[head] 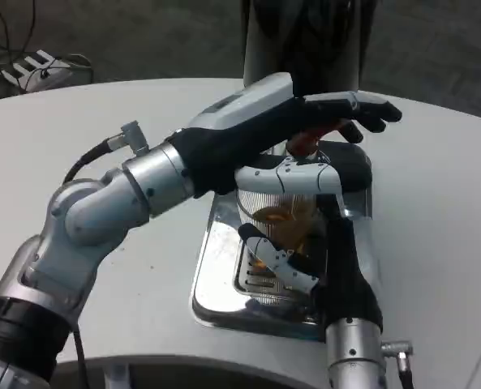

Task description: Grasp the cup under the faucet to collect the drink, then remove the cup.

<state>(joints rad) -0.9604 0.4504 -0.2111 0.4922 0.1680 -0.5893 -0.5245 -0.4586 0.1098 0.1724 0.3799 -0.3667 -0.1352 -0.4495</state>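
Gripping the clear cup (285, 212) over the near metal tray (216, 275), the right hand (305, 243) wraps fingers round it; the left hand (305, 113) reaches far, fingers extended onto the tap (305, 139).

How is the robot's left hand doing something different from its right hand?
The left hand is up high, stretched flat over the red tap handle; the right hand is lower, wrapped around the clear cup. The left hand's arm comes in from the side, while the right hand's arm comes straight up from the bottom of the picture. The left hand grips nothing that I can see; the right hand holds the cup. Both have white-and-black fingers and work over the shiny drip tray.
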